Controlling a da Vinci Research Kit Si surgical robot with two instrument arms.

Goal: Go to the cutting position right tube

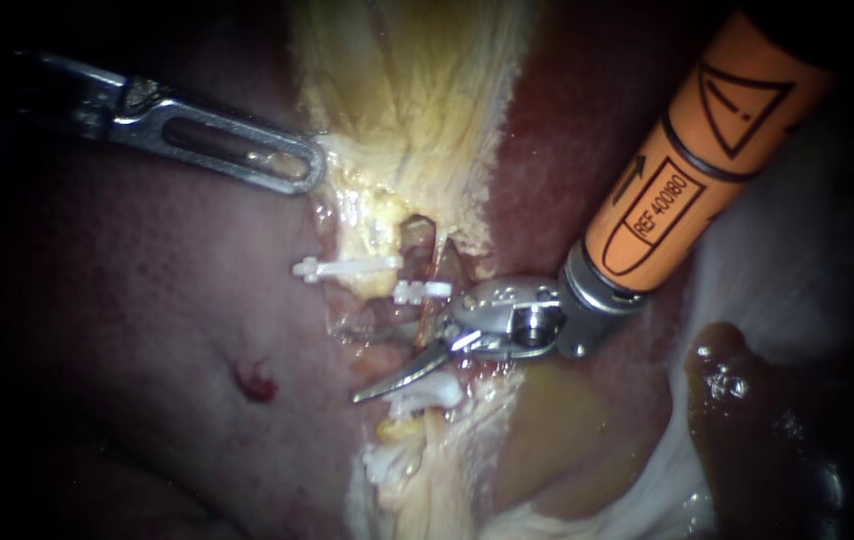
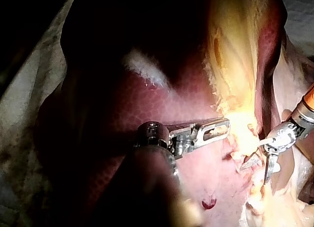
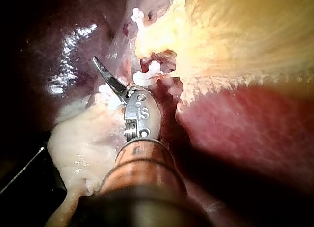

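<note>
Left instrument (image 1: 297, 165): in from the upper left, shaft in shadow, lying nearly flat, its slotted steel tip reaching across the liver (image 1: 147, 330).
Left hold: the tip touches the edge of the yellow tissue (image 1: 417, 100); whether it is parted, closed or holding anything, I cannot tell from any view, the left wrist view (image 2: 216, 129) included.
Red spot (image 1: 255, 382): small, on the liver, out past the tip of the right instrument's long blade and apart from it.
First clip (image 1: 347, 268): white, lying crosswise, ahead of the right instrument's blades and beyond the tube.
Right tube (image 1: 437, 258): there it is, a thin reddish strand running out of the yellow tissue toward the hinge of the blades.
Second clip (image 1: 423, 291): white, across that strand, just ahead of the steel wrist.
Third clip (image 1: 427, 392): white, just beside the long blade, on the side away from the second clip.
Right instrument (image 1: 407, 368): in from the upper right, orange sleeve (image 1: 707, 150) slanting down, wrist bent toward the tube.
Right jaws: two blades, parted with a clear gap and gripping nothing; the left wrist view (image 2: 255, 172) shows both spread, the right wrist view (image 3: 115, 84) shows one dark curved blade beside a clip. Whether the tube lies inside the gap, I cannot tell.
Writing: black printing on the orange sleeve.
</note>
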